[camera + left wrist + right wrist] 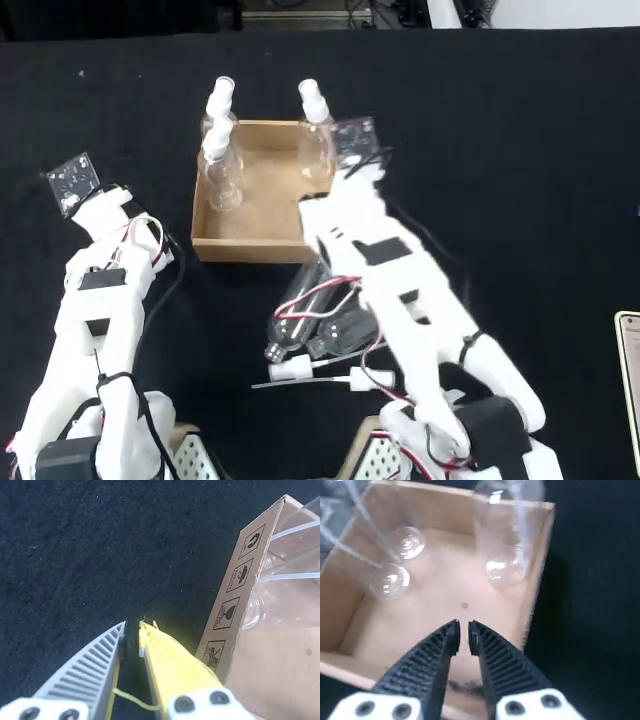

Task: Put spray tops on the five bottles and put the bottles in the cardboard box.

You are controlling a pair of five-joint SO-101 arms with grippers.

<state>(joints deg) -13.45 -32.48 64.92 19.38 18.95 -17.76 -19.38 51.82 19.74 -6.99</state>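
Cardboard box point(245, 248) sits open-topped in the middle of the black bench point(520, 150). I count three clear bottles standing upright inside it, each with a white spray top on. Two are close together by the left wall, the rear-left bottle point(220, 108) and the front-left bottle point(222, 170). The right-hand bottle point(315, 140) stands in the far right corner.

Just in front of the box, two uncapped bottles point(305, 310) lie on their sides against each other, partly under my right arm point(380, 260). Nearer the arm bases, two loose spray tops point(290, 370) lie on the cloth with their thin dip tubes sticking out sideways.

From the right wrist I see the right claw point(463, 626) hanging over the box point(542, 570). Its black fingers are drawn almost together with only a thin slit between the tips, and they hold nothing. Below and beyond it are the round bases of the three standing bottles, a pair point(395, 562) to one side and a single one point(505, 570) to the other.

The left arm point(100, 300) is out to the left of the box. Its left claw point(132, 626), one grey finger and one yellow, is likewise nearly closed and empty. It points down at bare black cloth just beside the box's outer wall point(235, 595), and a clear bottle point(290, 580) shows over the rim.
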